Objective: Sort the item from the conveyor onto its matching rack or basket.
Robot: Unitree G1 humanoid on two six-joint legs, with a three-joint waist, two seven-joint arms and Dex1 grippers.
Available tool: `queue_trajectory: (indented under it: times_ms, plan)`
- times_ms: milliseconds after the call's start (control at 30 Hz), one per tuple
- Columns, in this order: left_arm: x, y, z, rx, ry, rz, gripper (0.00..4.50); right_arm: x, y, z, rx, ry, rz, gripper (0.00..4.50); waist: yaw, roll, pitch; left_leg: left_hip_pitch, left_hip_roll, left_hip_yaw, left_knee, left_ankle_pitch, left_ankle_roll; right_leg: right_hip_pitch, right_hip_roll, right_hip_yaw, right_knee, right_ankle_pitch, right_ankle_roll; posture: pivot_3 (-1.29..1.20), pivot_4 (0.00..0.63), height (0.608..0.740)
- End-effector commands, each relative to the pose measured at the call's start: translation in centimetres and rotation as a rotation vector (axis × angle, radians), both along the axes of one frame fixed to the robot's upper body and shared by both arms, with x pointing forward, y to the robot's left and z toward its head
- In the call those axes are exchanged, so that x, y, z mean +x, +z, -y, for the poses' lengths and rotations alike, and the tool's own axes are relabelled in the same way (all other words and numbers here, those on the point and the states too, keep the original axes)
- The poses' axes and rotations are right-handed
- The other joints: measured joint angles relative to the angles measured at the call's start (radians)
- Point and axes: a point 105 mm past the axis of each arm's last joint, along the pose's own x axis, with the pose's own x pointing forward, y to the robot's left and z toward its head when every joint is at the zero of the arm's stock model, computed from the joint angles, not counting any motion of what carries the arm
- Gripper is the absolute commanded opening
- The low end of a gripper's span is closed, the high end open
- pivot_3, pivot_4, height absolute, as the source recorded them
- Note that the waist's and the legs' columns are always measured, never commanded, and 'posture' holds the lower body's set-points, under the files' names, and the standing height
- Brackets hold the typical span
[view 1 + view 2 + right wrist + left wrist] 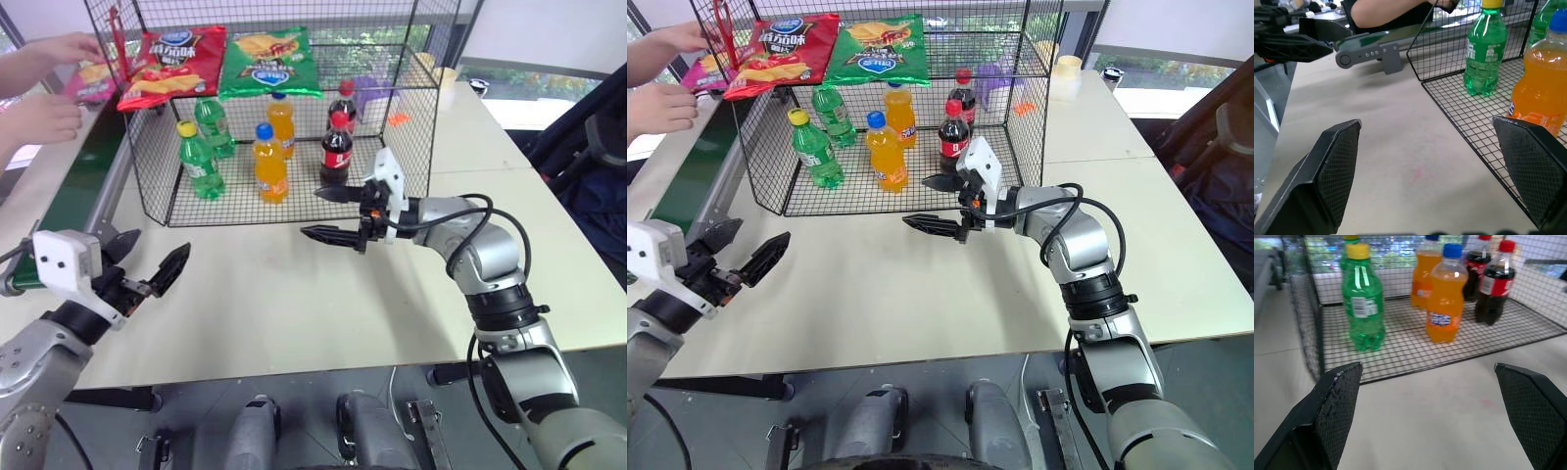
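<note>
Left eye view: the black wire cage (284, 108) stood on the pale surface (294, 294) and serves as landmark. On its slanted upper shelf lay a red chip bag (171, 64) and a green chip bag (269, 61). On the cage floor stood green, orange and cola bottles. The pink chip bag (90, 80) lay just beside the cage's left wall, at the far end of the conveyor (73, 186), with a person's hand (61, 49) on it and a second hand (41, 117) close by. The left gripper (147, 266) hung in front of the cage's left corner, fingers wide and empty. The right gripper (338, 213) hung just in front of the cage's open front, pointing left, fingers wide and empty.

Right eye view: same layout; the pink bag (700, 73) was partly hidden by the cage's mesh and the hands.

Left wrist view: both fingers spread wide, with bare surface and the cage's bottles ahead.

Right wrist view: fingers spread wide; the conveyor's rounded roller end (1364, 51) lay to the cage's left.

Judgement: task not begun. The pink bag was not yet within reach, and pick-up and shelving remained.
</note>
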Motion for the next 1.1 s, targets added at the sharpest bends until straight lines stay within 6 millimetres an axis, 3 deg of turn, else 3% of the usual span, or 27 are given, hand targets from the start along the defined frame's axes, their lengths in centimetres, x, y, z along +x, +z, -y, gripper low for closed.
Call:
queue_trajectory:
  times_ms: [33,167,300,567,700,867,1100]
  plan:
    - [-0.4,1.6,-2.1,0.167,0.132,0.083,4.5,-0.7,1.6,-0.6,0.04,0.039,0.05,4.43,0.0,0.0,0.0,0.0,0.0,0.0,0.0,0.0,0.0,0.0,0.0,0.0,0.0,0.0,0.0,0.0,0.15,0.74]
    - [-1.0,2.0,-5.0,0.399,0.312,0.127,4.5,-0.9,1.5,-1.2,0.045,0.063,0.042,4.43,0.0,0.0,0.0,0.0,0.0,0.0,-0.001,0.0,0.0,0.0,0.0,0.0,0.0,0.0,0.0,0.0,0.15,0.74]
    - [-3.0,2.7,-8.2,0.764,0.483,0.165,4.5,-1.1,1.2,-2.0,0.05,0.097,0.03,4.43,-0.003,0.0,0.0,0.0,0.0,0.001,-0.002,0.0,0.0,-0.001,0.0,0.0,-0.001,0.0,0.0,0.0,0.15,0.74]
    - [-6.8,3.1,-12.2,1.217,0.609,0.19,4.5,-1.5,0.9,-3.4,0.073,0.149,0.012,4.43,-0.001,0.0,0.0,-0.002,0.001,0.002,-0.002,0.0,0.0,-0.003,-0.002,0.0,-0.004,0.0,-0.001,0.0,0.15,0.74]
    - [-7.4,1.5,-14.0,1.315,0.585,0.162,4.5,-1.7,0.9,-3.8,0.079,0.16,0.01,4.43,0.001,0.0,0.0,-0.005,0.001,0.002,-0.003,0.0,0.0,-0.004,-0.003,-0.001,-0.006,0.0,-0.001,0.0,0.15,0.74]
    - [-6.8,-0.9,-14.7,1.36,0.501,0.135,4.5,-1.7,0.9,-3.7,0.079,0.153,0.013,4.43,0.001,0.0,0.0,-0.006,0.002,0.002,-0.003,0.0,0.0,-0.005,-0.003,-0.001,-0.007,0.001,-0.001,0.0,0.15,0.74]
    - [-6.0,-2.9,-15.4,1.402,0.44,0.134,4.5,-1.8,0.9,-3.4,0.072,0.138,0.018,4.43,-0.002,0.0,0.0,-0.006,0.002,0.002,-0.003,0.0,0.0,-0.005,-0.003,-0.001,-0.007,0.001,-0.001,0.0,0.15,0.74]
